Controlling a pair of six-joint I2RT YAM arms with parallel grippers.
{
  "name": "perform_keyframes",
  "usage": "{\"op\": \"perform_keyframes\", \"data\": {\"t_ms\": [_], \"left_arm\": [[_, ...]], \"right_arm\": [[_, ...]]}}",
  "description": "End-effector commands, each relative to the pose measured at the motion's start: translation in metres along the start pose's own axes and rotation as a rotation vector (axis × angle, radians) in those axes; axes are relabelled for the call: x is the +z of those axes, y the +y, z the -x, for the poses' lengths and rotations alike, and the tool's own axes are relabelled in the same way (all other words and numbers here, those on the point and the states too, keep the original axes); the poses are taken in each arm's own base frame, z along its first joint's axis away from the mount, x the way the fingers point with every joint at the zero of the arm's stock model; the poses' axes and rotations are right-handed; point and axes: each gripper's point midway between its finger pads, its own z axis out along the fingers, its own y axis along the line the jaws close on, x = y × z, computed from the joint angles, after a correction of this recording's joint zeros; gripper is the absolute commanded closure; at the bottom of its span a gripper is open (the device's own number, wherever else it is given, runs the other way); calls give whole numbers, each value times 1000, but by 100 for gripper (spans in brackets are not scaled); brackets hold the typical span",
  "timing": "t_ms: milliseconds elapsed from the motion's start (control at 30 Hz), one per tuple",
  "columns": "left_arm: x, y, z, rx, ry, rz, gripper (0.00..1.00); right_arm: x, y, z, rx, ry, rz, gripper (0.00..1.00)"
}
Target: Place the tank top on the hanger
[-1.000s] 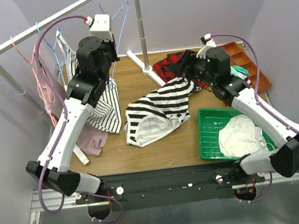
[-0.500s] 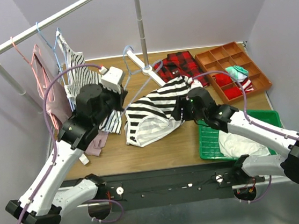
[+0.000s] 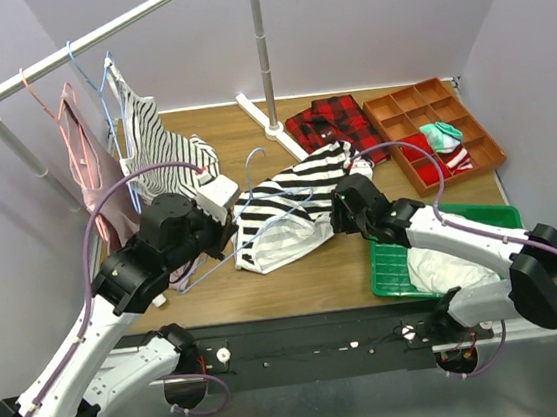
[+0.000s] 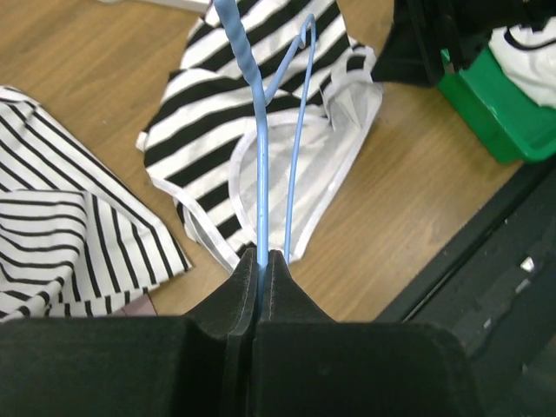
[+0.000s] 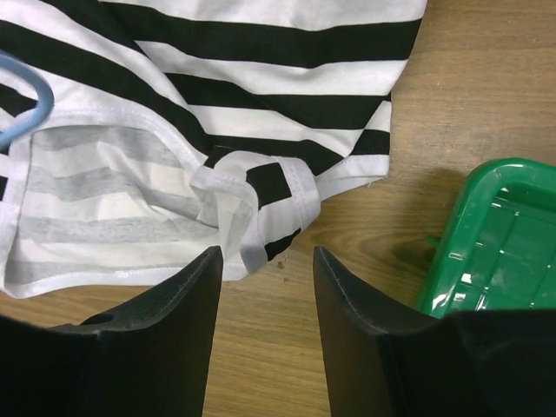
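At the far left a thin-striped top (image 3: 163, 146) drapes onto the table (image 3: 296, 277). The left gripper (image 4: 259, 261) is clamped on the blue hanger (image 4: 261, 165), whose far end reaches over the tank top (image 3: 293, 202) lying mid-table. Bare wood runs along the top's near edge. The right gripper (image 5: 265, 261) hovers over its folded corner with fingers apart, near the green tray (image 5: 486, 226). The left wrist hides part of the hanger.
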Motion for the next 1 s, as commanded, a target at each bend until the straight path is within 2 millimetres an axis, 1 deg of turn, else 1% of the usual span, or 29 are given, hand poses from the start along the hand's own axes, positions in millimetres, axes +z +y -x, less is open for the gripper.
{"op": "perform_keyframes", "data": {"t_ms": [0,133,267,333,367,433,467,533,567,600,700,867,900,967], "left_arm": [[-6,-17,-17,14,101,-93,100],[-2,-24,-23,27,148,-117,100],[6,-31,-33,34,192,-148,100],[8,-32,-34,35,199,-153,100],[12,-32,-33,35,202,-151,100],[15,-31,-33,32,204,-143,100],[19,-32,-31,31,205,-146,100],[23,-31,-27,26,199,-134,100],[27,-31,-24,26,185,-132,100],[28,-31,-21,27,177,-133,100],[36,-35,-18,32,176,-142,100],[47,-33,-10,44,149,-118,100],[49,-32,-8,44,142,-110,100],[52,-33,-3,43,119,-104,100]], "right_arm": [[7,5,0,-17,-5,8,47],[12,4,-9,-21,21,-5,47],[16,4,-14,-21,30,-5,48],[19,4,-14,-17,32,-14,51],[20,3,-14,-14,34,-19,57],[20,5,-10,-11,23,-24,64],[20,5,-9,-6,21,-25,72],[20,9,-3,-2,9,-14,80],[20,10,-2,-7,11,-13,87],[21,10,-3,-9,20,-18,90],[16,13,3,-11,20,-15,99],[3,21,14,-14,14,26,99],[0,20,13,-19,26,26,99],[-5,26,13,-25,39,55,99]]}}
